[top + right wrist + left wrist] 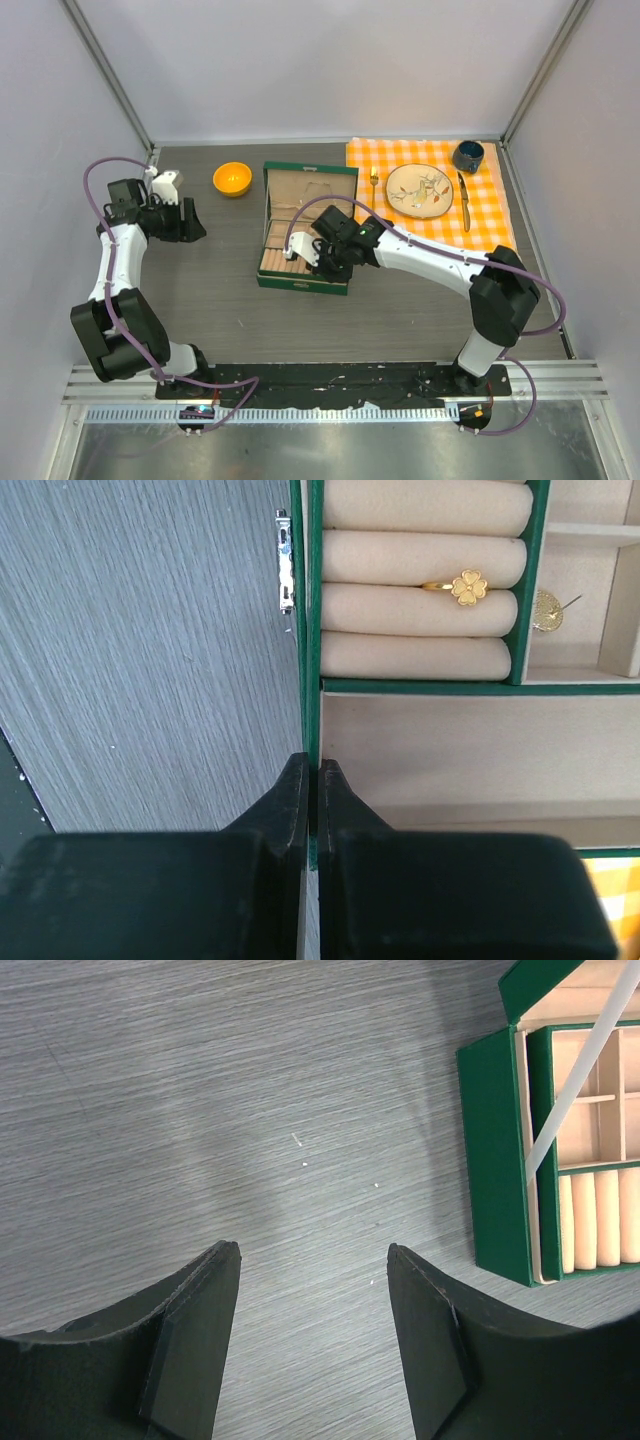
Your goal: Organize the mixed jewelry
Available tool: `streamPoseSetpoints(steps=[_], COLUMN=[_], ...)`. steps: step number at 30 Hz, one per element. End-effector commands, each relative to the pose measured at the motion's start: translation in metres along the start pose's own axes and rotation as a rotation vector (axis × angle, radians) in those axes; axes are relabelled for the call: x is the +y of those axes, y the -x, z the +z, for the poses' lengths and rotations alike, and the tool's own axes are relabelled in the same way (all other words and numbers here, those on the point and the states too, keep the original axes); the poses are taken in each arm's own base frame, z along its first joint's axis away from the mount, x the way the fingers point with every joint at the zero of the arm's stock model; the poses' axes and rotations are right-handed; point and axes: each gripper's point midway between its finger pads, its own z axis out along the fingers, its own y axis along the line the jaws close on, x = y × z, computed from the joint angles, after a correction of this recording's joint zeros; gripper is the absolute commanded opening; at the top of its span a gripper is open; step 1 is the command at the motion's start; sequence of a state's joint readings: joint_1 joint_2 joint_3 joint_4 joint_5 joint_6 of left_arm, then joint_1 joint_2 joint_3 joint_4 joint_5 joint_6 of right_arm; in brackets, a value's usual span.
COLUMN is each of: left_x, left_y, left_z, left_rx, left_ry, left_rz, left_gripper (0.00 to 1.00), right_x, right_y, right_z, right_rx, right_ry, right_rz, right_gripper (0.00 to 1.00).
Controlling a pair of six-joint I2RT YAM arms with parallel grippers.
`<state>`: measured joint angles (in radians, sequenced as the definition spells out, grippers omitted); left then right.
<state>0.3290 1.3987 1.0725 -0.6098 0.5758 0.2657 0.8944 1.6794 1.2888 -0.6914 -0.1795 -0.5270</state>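
overhanging box rim [311, 680]: closed right end effector [317, 780]

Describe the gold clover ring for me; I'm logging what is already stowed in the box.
The gold clover ring has a thin band and a four-petal clover head, and it shines like polished metal. It sits pushed into the slot between two beige padded rolls of the green box, with its head showing and most of the band hidden. Only the rolls touch it.

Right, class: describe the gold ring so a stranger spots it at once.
Find the open green box mid-table, then its beige rolls. The gold ring sits between two rolls; unlike the round gold piece in the next compartment, it bears a four-leaf clover.
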Motion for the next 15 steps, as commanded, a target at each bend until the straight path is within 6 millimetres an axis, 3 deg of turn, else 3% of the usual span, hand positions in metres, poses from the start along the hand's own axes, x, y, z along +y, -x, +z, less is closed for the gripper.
streamPoseSetpoints(steps=[1,15], left_x=[0.0003,0.0009], left_y=[0.0054,0.0023], left_z=[0.0023,0.0028], left_rx=[-0.020,-0.010], left_ry=[-0.003,-0.002], left_rz=[0.023,0.017], left_gripper=[0.65,0.65], right_x=[-0.0173,-0.0186], right_y=[0.0369,0.0279], right_z=[-0.0072,0.0011], right_rx=[-0.123,-0.131], right_ry=[-0.046,-0.040], right_rz=[-0.043,-0.064], right_gripper=[0.01,0.01])
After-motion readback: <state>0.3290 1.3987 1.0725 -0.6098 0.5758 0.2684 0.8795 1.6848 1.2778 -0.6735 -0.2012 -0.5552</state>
